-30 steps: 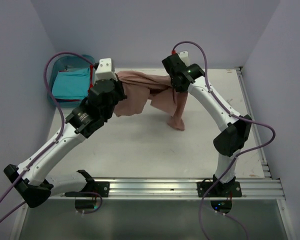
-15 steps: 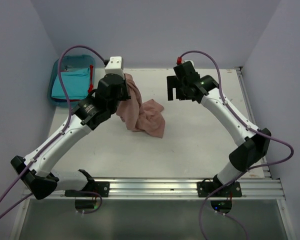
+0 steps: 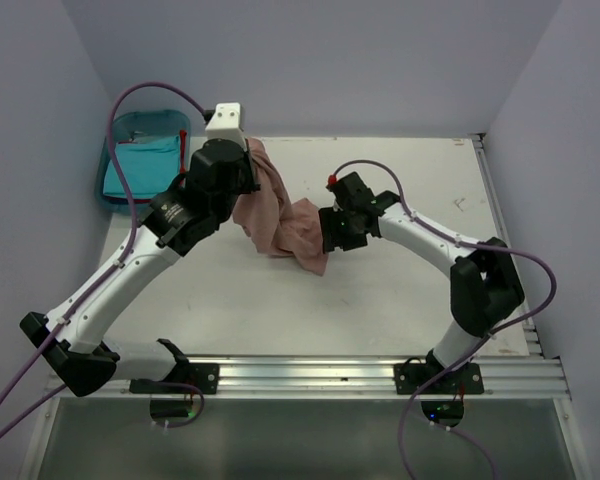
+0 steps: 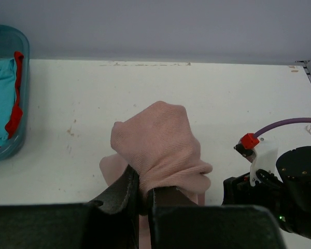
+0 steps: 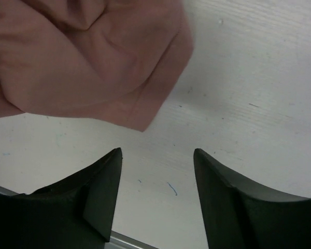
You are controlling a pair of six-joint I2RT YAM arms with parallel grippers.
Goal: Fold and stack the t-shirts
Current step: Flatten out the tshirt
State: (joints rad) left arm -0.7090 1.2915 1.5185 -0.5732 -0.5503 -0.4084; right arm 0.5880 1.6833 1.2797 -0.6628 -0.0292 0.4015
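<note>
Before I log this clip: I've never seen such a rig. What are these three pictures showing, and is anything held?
Two white robot arms are bolted at the near edge of a white table. One picture looks down from above; the other two come from cameras on the wrists. The left gripper is shut on a bunched dusty pink cloth t-shirt, partly lifted off the table. The right gripper hovers open beside the shirt's edge, holding nothing. At far left, a blue plastic bin holds a turquoise cloth tee and a red cloth tee.
</note>
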